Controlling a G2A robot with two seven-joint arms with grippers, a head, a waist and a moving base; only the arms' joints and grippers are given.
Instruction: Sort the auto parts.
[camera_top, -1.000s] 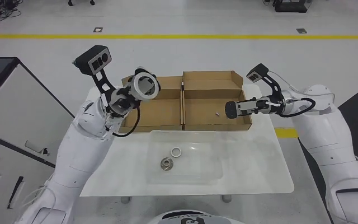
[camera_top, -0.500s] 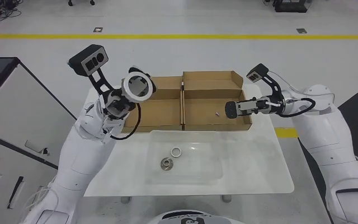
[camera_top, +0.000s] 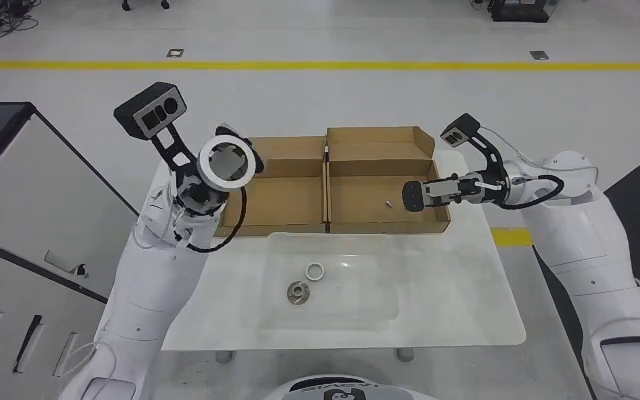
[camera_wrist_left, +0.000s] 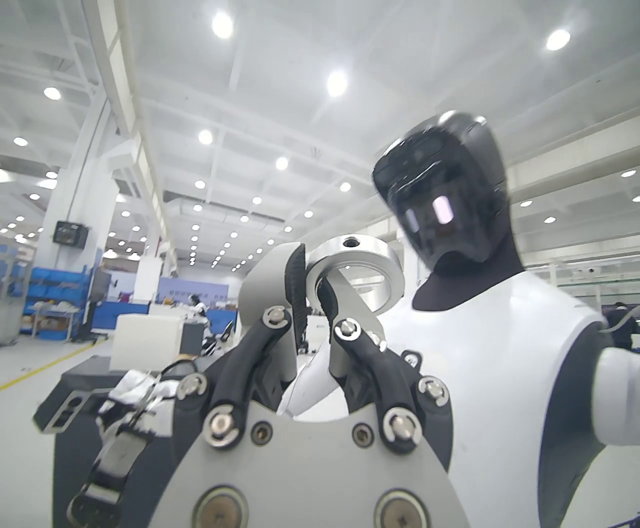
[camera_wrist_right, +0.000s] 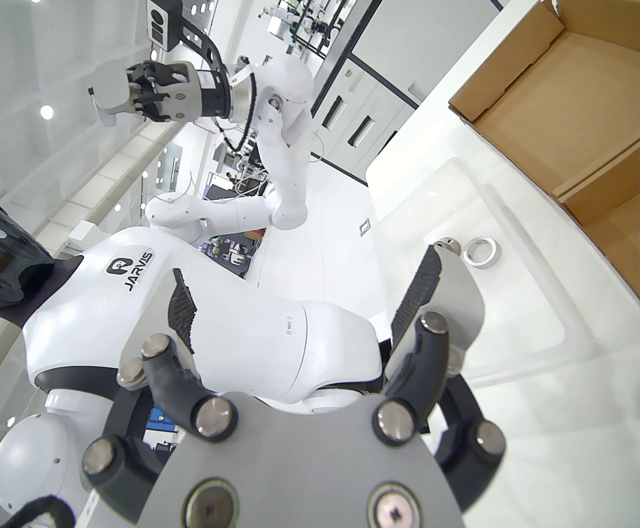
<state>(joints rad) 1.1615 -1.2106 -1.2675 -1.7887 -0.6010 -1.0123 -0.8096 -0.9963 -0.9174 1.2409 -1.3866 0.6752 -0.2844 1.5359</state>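
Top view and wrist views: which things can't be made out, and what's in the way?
The speck in the right box: top view, too small to identify.
The grey part: right wrist view, partly behind a finger of the right end effector; top view, too small for shape.
The ring: left wrist view, lower rim covered by the left end effector.
The left box, left edge: top view, covered by ring and arm.

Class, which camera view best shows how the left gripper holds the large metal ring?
The left wrist view: close up, the left gripper pinches the wall of the large metal ring, one finger inside, one outside. The top view shows the whole ring face-on but small. The right wrist view shows it far off, details unclear.
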